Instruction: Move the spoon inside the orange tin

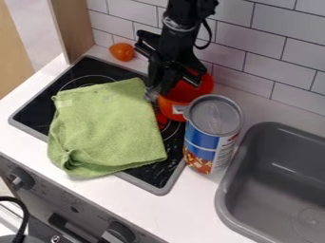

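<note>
Taking the orange tin as the clock's centre, a stubby dark knob lies nearest, towards seven. The smooth grey plastic sink sits towards five, and between, just beside the tin, stands a ribbed cylindrical can under a dull lid, closing off that side. Towards eight a nubbly green towel slumps over the glassy black stove, its folded edge close to the tin. The black gripper hangs at eleven, tipped down beside the rim, likely for a short lift over it; whether it is apart or together, I cannot tell. The silvery glint at its tip may be the spoon, outside the tin. Farthest, towards half past ten, is a glossy orange lump.
</note>
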`<state>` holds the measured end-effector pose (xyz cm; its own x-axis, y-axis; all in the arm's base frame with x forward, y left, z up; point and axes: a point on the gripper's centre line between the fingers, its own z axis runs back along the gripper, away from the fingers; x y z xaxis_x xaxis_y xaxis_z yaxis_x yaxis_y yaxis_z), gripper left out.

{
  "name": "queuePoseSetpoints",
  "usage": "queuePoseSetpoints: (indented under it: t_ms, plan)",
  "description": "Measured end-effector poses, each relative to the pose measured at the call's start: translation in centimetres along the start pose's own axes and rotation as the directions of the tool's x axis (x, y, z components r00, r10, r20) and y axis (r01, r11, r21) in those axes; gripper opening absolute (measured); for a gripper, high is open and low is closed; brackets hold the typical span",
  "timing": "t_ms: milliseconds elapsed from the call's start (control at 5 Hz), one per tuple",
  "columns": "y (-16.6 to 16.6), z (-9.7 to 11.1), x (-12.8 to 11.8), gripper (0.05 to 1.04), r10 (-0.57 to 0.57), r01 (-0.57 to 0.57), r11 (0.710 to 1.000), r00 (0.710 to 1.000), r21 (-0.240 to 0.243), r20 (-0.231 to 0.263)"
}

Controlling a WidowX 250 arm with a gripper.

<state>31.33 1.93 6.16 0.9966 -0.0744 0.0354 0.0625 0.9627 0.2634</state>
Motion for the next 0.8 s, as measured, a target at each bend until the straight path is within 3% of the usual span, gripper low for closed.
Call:
queuePoseSetpoints:
  t_ms: [600,800]
  plan:
    - [1.2,1.4,0.3,0.982,0.055,-0.053,0.998,0.995,-0.025,0.084]
    - [2.2,3.1,-0.4,0.999,0.062,-0.05,0.996,0.981,-0.069,0.184]
